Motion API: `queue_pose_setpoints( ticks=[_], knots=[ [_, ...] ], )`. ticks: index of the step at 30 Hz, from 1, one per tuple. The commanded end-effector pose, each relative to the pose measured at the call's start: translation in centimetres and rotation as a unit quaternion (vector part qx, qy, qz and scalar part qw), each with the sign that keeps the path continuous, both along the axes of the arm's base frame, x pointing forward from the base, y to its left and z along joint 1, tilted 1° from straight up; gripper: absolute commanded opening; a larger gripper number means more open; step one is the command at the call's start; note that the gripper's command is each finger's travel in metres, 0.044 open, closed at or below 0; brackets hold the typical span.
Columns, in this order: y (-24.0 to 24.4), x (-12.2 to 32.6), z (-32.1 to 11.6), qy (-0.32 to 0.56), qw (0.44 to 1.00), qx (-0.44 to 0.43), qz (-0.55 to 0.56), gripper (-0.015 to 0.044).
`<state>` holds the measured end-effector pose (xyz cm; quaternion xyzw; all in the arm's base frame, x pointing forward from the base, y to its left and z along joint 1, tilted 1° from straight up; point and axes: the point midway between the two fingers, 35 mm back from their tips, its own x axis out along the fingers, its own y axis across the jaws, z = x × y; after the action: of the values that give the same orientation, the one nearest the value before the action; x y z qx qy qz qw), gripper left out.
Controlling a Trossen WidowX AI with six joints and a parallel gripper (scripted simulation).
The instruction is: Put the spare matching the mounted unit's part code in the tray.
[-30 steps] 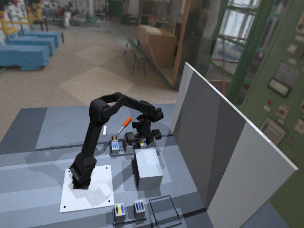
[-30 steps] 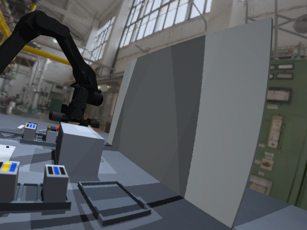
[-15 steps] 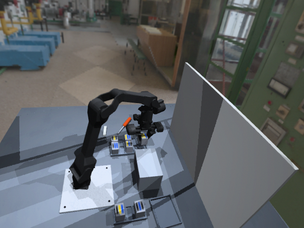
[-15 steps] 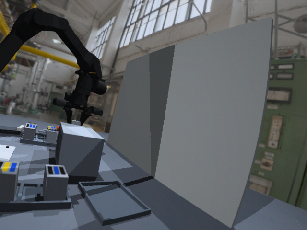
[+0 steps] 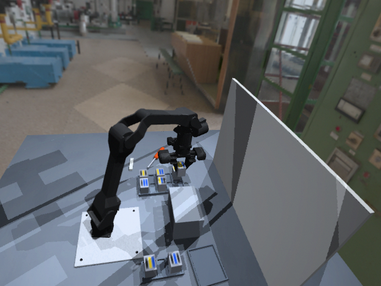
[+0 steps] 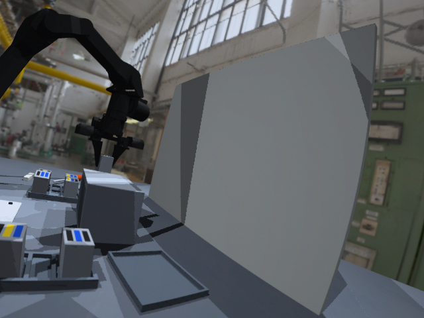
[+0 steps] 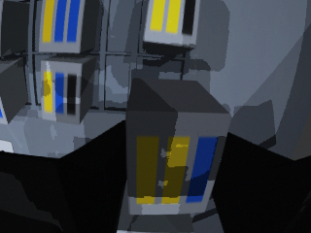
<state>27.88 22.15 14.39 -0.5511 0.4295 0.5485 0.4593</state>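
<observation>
My gripper (image 5: pixel 181 168) (image 6: pixel 105 165) (image 7: pixel 165 130) is shut on a grey spare (image 5: pixel 181 171) (image 6: pixel 105 163) (image 7: pixel 167 210) with yellow, yellow and blue stripes, upright above the rear rack (image 5: pixel 153 194). In that rack stand other spares, among them a yellow-yellow-black one (image 7: pixel 170 41), a yellow-blue-blue one (image 7: pixel 63 47) and a yellow-blue-black one (image 7: pixel 60 117). The front rack (image 6: pixel 51 283) holds a black-blue-black spare (image 5: pixel 175 267) (image 6: pixel 77 256) and a spare with yellow and blue stripes (image 5: pixel 150 271) (image 6: pixel 12 253). The tray (image 5: pixel 207 264) (image 6: pixel 154 277) is empty. I cannot make out the mounted unit's code.
A large grey box (image 5: pixel 186 229) (image 6: pixel 109 209) stands between the rear rack and the tray. A tall grey panel (image 5: pixel 277 185) (image 6: pixel 273 154) rises along the right side. An orange-handled screwdriver (image 5: pixel 156 154) and a small white block (image 5: pixel 131 164) lie behind the rear rack.
</observation>
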Motion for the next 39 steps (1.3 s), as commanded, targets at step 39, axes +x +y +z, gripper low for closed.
queue_pose_setpoints(
  ticks=[39],
  knots=[
    [-9.7,6.8,7.1,-0.031,0.999,0.009,-0.012,0.0]
  ],
)
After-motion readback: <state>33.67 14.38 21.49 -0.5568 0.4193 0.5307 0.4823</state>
